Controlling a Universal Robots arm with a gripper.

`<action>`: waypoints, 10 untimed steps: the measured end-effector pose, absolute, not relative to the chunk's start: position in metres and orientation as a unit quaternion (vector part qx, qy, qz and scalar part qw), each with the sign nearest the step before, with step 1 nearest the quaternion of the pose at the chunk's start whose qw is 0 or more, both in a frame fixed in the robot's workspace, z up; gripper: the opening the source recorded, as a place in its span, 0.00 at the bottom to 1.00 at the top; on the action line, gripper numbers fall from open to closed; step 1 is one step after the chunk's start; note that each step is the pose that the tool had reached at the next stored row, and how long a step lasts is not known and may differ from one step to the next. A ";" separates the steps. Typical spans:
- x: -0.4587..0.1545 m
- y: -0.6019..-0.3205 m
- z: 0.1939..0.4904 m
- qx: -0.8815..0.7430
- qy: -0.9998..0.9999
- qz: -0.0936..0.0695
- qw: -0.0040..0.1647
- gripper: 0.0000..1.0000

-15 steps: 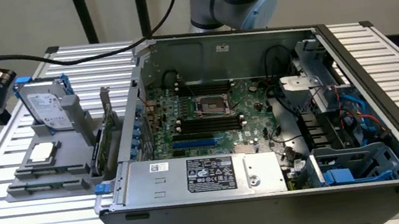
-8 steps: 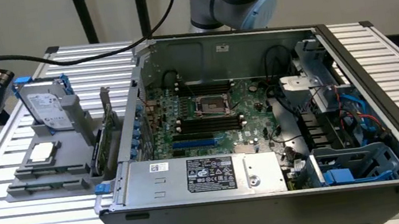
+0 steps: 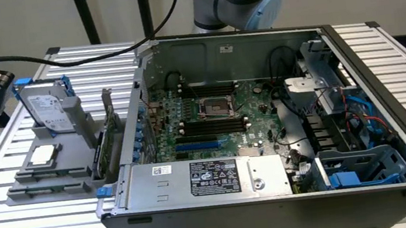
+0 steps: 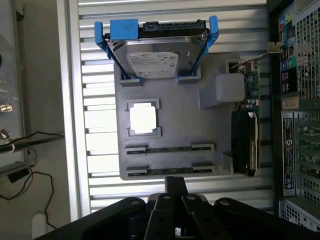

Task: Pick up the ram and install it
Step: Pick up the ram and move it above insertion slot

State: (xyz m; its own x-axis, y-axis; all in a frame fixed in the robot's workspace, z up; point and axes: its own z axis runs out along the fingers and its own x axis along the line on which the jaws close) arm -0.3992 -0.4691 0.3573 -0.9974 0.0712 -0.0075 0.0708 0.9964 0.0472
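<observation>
While the pincer (image 4: 176,185) hovered fully closed (nothing held), the ram (image 4: 170,170) lay in a grey tray (image 4: 185,125) just beside it.

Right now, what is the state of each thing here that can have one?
end effector: shut, holding nothing.
ram sticks: two, both lying in the grey holder, not picked up.
hard drive: standing in the holder, in a blue caddy.
processor: lying flat in its pocket.
card: standing on edge in the holder.
computer case: side open.
memory slots: empty.
</observation>
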 end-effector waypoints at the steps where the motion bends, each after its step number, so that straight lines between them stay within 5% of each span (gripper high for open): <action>1: -0.399 -0.469 0.357 0.034 0.999 0.023 0.005 0.11; 10: -0.399 -0.469 0.357 -0.043 0.999 0.024 0.003 0.11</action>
